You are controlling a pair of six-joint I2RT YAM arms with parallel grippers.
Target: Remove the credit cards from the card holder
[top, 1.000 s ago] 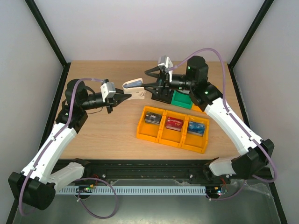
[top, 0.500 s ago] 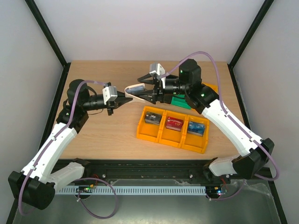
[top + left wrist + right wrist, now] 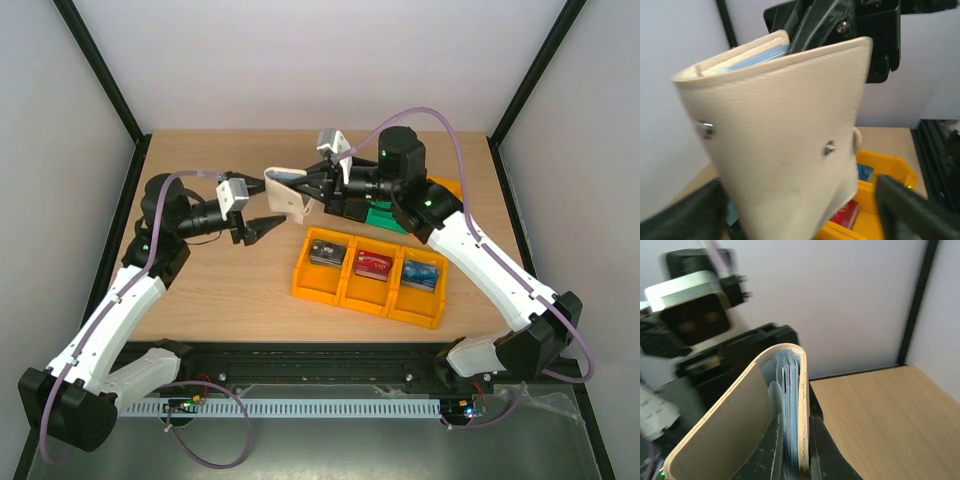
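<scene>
The pale beige card holder (image 3: 286, 194) hangs above the table's back middle, half folded, with blue-grey pockets (image 3: 790, 375) inside. My right gripper (image 3: 309, 187) is shut on one flap of it; its fingers (image 3: 773, 452) pinch the flap and pockets. My left gripper (image 3: 263, 201) is open, with its fingertips (image 3: 912, 210) on either side of the holder's (image 3: 780, 135) outer face, and it holds nothing. A dark credit card (image 3: 323, 254), a red one (image 3: 372, 263) and a blue one (image 3: 421, 273) lie in the yellow bins.
The yellow three-compartment bin (image 3: 365, 291) sits on the table in front of the grippers. A green bin (image 3: 388, 215) stands below the right arm. Black frame posts rise at the table's back corners.
The right gripper has moved left and shut on the card holder's flap. The left gripper has opened and let go of the holder, which now stands more upright.
</scene>
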